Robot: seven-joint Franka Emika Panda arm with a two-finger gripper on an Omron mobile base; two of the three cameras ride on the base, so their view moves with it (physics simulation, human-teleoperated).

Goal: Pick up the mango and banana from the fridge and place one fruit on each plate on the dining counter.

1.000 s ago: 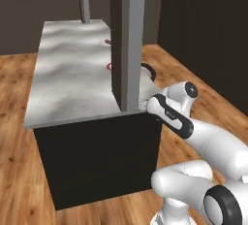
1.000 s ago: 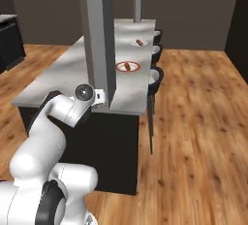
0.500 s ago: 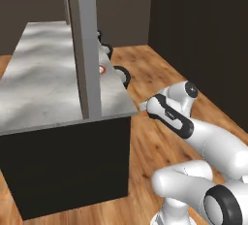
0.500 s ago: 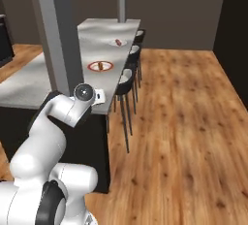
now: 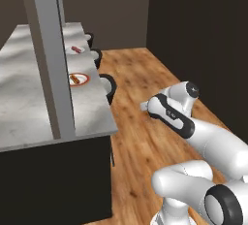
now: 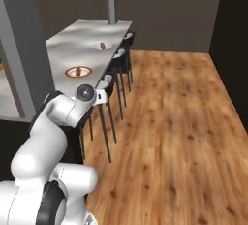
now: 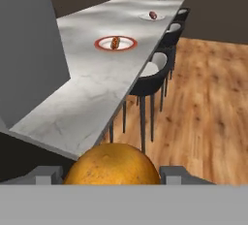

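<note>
My gripper (image 7: 112, 173) is shut on the mango (image 7: 112, 165), a round orange-brown fruit that sits between the two fingertips at the bottom of the hand view. The hand (image 5: 151, 106) hangs over the wood floor, beside the near end of the dining counter (image 7: 92, 90). Further along the pale marbled top stands the red-rimmed plate (image 7: 102, 40) (image 5: 85, 79) (image 6: 69, 71) with a small brown-red food piece on it. Beyond it the plain white plate (image 7: 145, 17) (image 6: 97, 47) carries a reddish piece. The banana and the fridge are out of view.
Black stools (image 5: 109, 86) (image 6: 117, 69) line the counter's floor side. A grey pillar (image 5: 50, 59) rises from the counter's near end. Open wood floor (image 6: 179, 122) spreads to the right, and a dark wall (image 5: 203, 35) bounds it.
The whole picture has swung: the camera has moved, so the counter now lies to the left and the stools and open floor show. The mango stays in the gripper.
</note>
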